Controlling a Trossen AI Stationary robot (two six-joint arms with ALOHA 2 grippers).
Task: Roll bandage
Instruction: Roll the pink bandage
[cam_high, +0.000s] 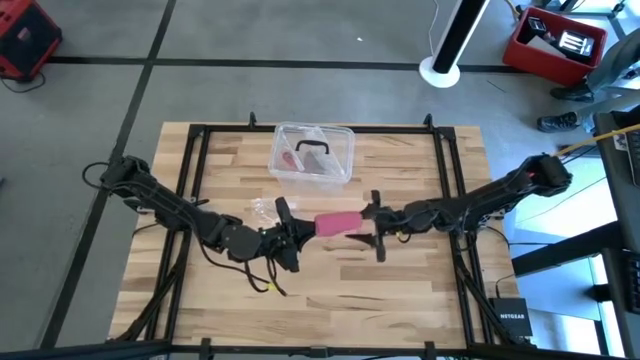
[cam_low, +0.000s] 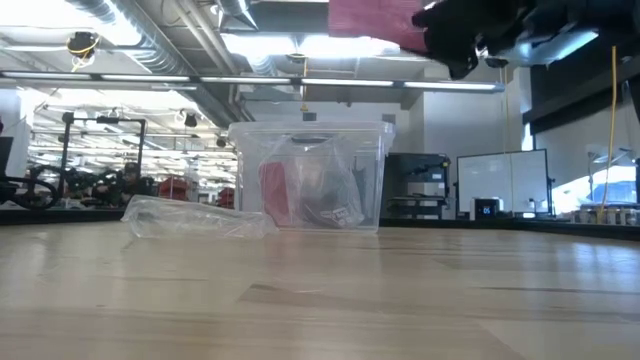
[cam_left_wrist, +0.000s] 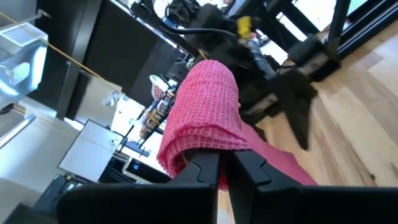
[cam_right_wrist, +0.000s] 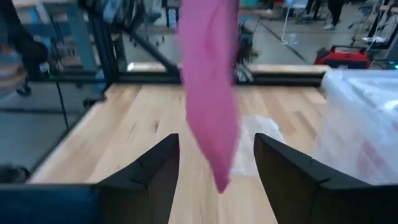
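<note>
The bandage (cam_high: 337, 222) is a pink-red waffle-knit strip, held up off the wooden desk (cam_high: 400, 290) between both arms near the middle. The left gripper (cam_left_wrist: 225, 163) has its fingers clenched on a folded, bunched end. The right gripper (cam_right_wrist: 216, 163) has its fingers spread, with the smooth strip hanging between them. A clear plastic box (cam_high: 313, 153) sits behind, with a crinkly wrapper (cam_low: 195, 217) beside it.

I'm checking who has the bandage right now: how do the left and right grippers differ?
The left gripper has its fingers shut on the pink bandage, while the right gripper has its fingers apart, with the bandage's loose end hanging between them, not pinched. The left one carries the folded end; the right one only frames the strip. Both are held above the table, facing each other.
</note>
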